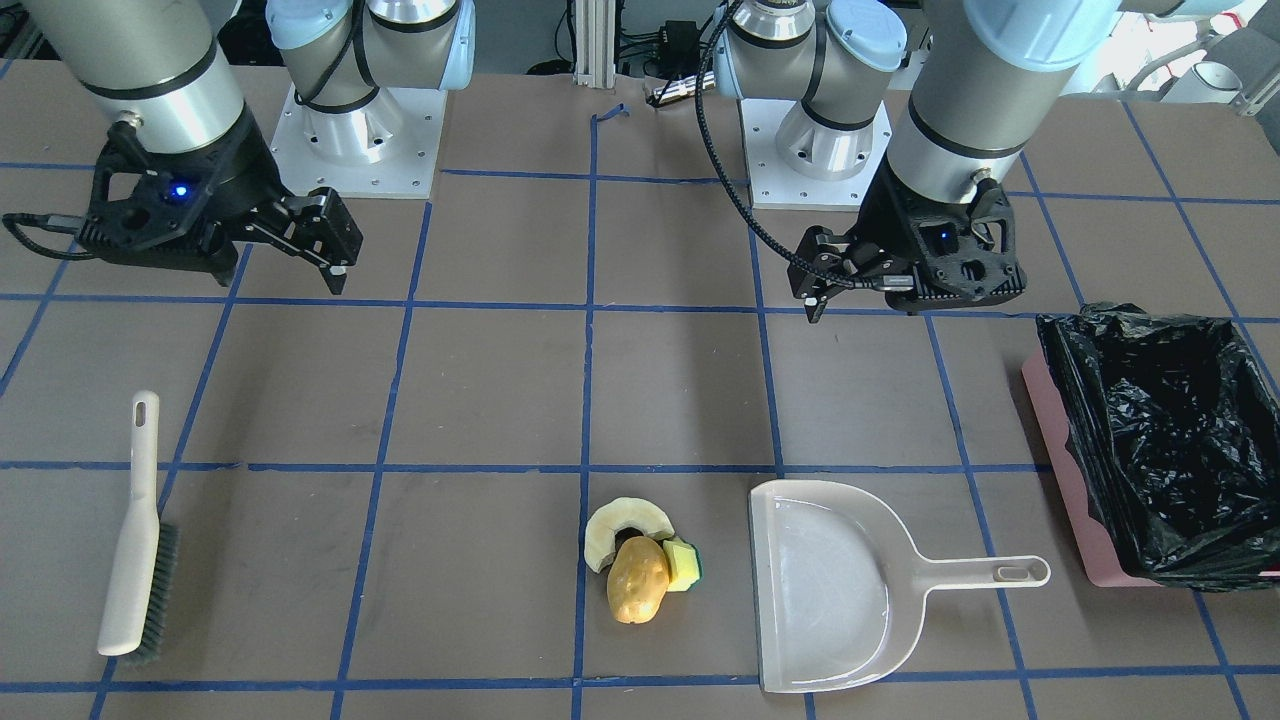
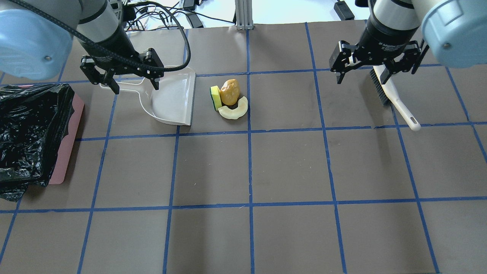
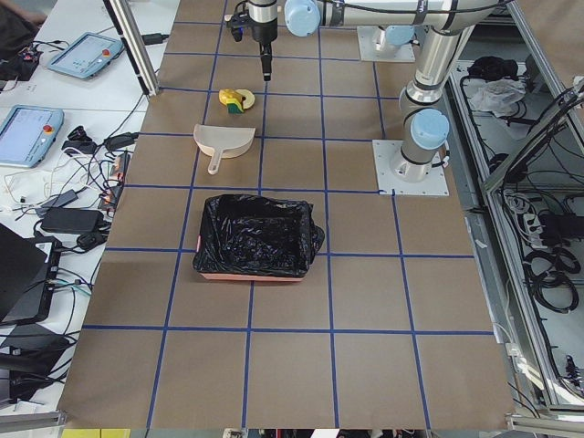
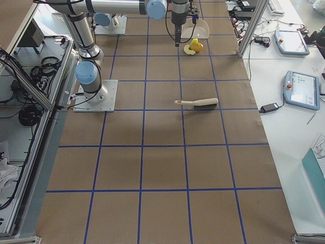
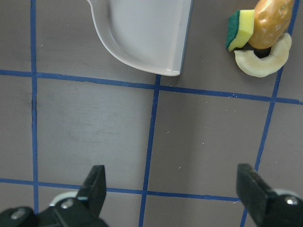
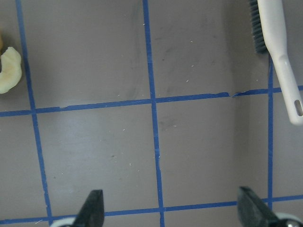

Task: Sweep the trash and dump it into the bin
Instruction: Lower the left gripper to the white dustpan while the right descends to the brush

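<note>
Dustpan (image 1: 830, 590) sits on the worktop (image 1: 480, 400) with its open edge facing the trash pile (image 1: 645, 555): potato (image 1: 637, 582), pale slice (image 1: 622, 519) and sponge (image 1: 685, 565) all touching. Past the handle end is the bin (image 1: 1062, 455), with the brush (image 1: 135, 540) way over on the other side. Both the left fingers (image 5: 94, 187) and right fingers (image 6: 93, 208) hang spread wide, gripping nothing.

Brush (image 1: 135, 540), dustpan (image 1: 830, 590) on gridded table (image 1: 500, 380)

Trash (image 1: 640, 565) just beside dustpan (image 1: 830, 590), bin (image 1: 1065, 455) beyond dustpan's handle, brush (image 1: 135, 540) well apart
</note>
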